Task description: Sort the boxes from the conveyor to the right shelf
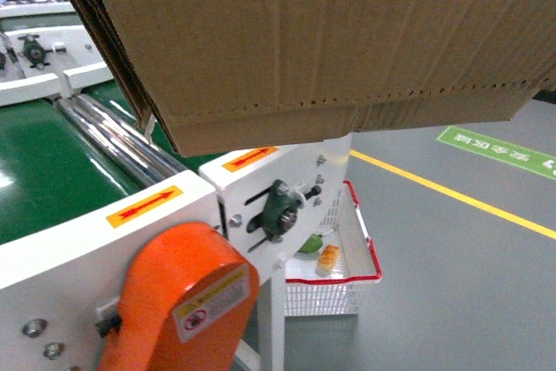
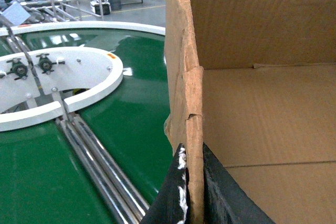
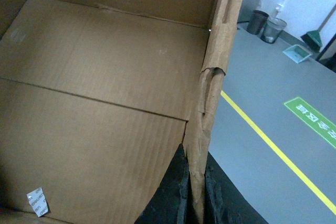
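Observation:
A large brown cardboard box (image 1: 321, 32) hangs in the air, filling the top of the head view, above the dark-green conveyor (image 1: 43, 171) and its white end frame. Its perforation line runs near the bottom edge. My left gripper (image 2: 193, 192) is shut on the box's left wall (image 2: 181, 77), one black finger outside, one inside. My right gripper (image 3: 196, 192) is shut on the box's right wall (image 3: 215, 77) the same way. The box interior (image 3: 94, 77) holds only a small white packet (image 3: 35, 201). The right shelf is out of view. Neither gripper shows in the head view.
An orange motor cover (image 1: 178, 301) and a bearing block (image 1: 282, 206) sit on the conveyor's white end frame. A white basket with a red rim (image 1: 343, 267) stands on the grey floor below. Yellow floor line (image 1: 452, 193) runs right. Steel rollers (image 2: 100, 171) cross the belt.

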`<state>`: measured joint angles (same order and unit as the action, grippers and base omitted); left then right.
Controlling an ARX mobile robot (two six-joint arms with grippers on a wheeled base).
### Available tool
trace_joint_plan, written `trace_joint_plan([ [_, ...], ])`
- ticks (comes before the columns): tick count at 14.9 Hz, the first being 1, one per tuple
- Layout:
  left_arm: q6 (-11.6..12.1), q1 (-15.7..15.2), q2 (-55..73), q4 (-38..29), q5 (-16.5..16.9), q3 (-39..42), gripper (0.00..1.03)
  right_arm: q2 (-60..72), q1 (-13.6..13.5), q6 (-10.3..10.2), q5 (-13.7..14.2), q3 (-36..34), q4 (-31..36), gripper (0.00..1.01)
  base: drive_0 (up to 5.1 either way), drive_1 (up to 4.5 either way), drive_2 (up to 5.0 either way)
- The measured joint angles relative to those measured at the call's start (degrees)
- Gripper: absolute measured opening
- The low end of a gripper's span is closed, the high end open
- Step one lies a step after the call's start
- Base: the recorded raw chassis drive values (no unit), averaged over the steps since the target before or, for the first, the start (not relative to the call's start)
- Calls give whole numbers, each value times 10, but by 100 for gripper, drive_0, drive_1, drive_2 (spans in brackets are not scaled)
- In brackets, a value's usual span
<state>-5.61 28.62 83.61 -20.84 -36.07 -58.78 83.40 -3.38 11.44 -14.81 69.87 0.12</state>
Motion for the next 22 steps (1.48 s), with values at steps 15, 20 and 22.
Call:
trace_joint_plan([
  [15,0,9,-1,-2,2,0,3,-6,9,0,0,0,-2,2,146,-293,-71],
  [20,0,-2,-1,2,3,0,3,-6,0,2,0,0,2,2,26,26,26],
  [22,0,0,-1,2,4,0,3,-6,1,2,1,0,1,2,0,0,0],
])
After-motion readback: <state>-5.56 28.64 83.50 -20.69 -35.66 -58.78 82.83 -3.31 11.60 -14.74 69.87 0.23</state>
